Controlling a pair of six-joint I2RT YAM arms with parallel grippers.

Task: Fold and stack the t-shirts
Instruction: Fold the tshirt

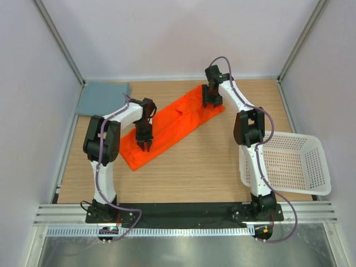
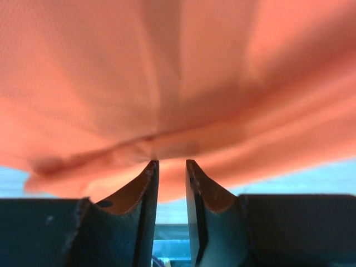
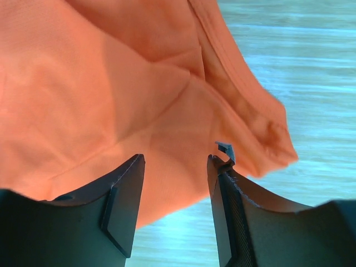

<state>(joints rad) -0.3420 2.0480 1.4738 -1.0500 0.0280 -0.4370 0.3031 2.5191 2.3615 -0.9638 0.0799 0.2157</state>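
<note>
The bright orange t-shirt (image 1: 178,119) lies as a long folded strip, running diagonally from near left to far right on the wooden table. The grey-blue t-shirt (image 1: 103,97) lies folded flat at the far left corner. My left gripper (image 1: 146,147) points down on the strip's near-left part. In the left wrist view its jaws (image 2: 172,162) stand a narrow gap apart, tips against a fold of the orange fabric (image 2: 178,72), with nothing between them. My right gripper (image 1: 211,103) is at the strip's far right end. Its jaws (image 3: 175,158) are half open over the shirt's corner (image 3: 100,83).
A white perforated plastic basket (image 1: 295,135) stands at the right edge, beside the right arm. Pale walls with metal posts close in the table on three sides. Bare wood (image 1: 200,167) lies between the orange strip and the arm bases.
</note>
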